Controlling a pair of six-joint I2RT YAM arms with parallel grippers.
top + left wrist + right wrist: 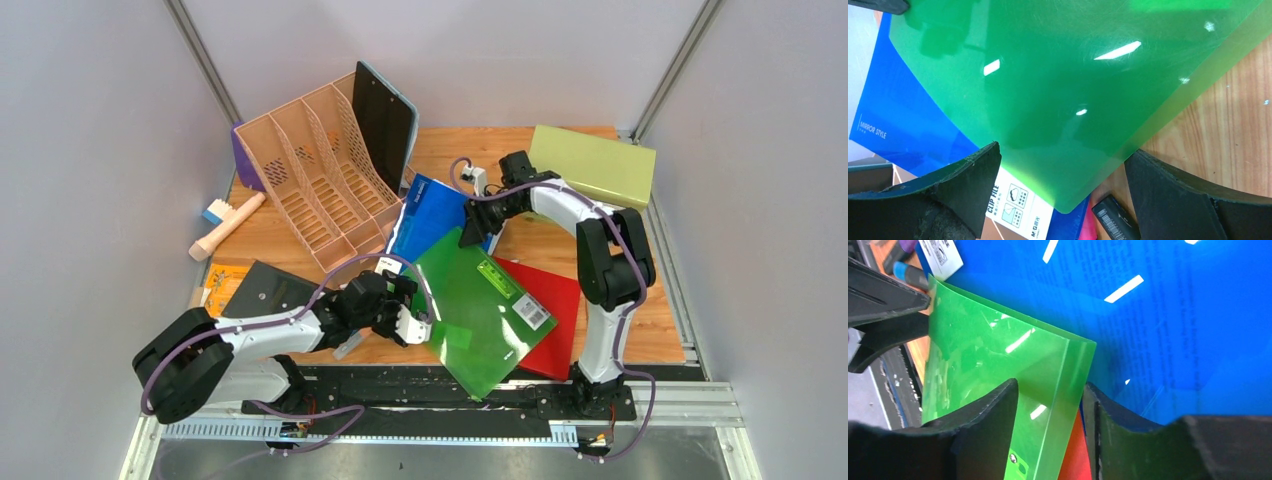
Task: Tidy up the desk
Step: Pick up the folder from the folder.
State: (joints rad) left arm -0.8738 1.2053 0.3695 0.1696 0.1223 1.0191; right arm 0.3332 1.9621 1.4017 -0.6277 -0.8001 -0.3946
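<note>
The desk (545, 245) is light wood with a black front rail. A translucent green folder (475, 310) lies slanted on a blue folder (435, 220) and a red folder (550, 300), its near corner over the rail. My left gripper (418, 322) is open at the green folder's left corner; in the left wrist view that corner (1068, 195) sits between the wide-apart fingers (973, 175), with the gripper (1063, 170) touching nothing. My right gripper (470, 238) is over the far corner; its narrowly parted fingers (998, 410) straddle the folder edge (1068, 390) of the gripper (1050, 395).
A pink file organizer (320, 185) with a black clipboard (385, 120) stands back left. An olive box (595, 165) is back right. A black folder (265, 290), an orange item (222, 285) and a pink brush (228, 225) lie left. A black marker (1115, 220) lies by the folders.
</note>
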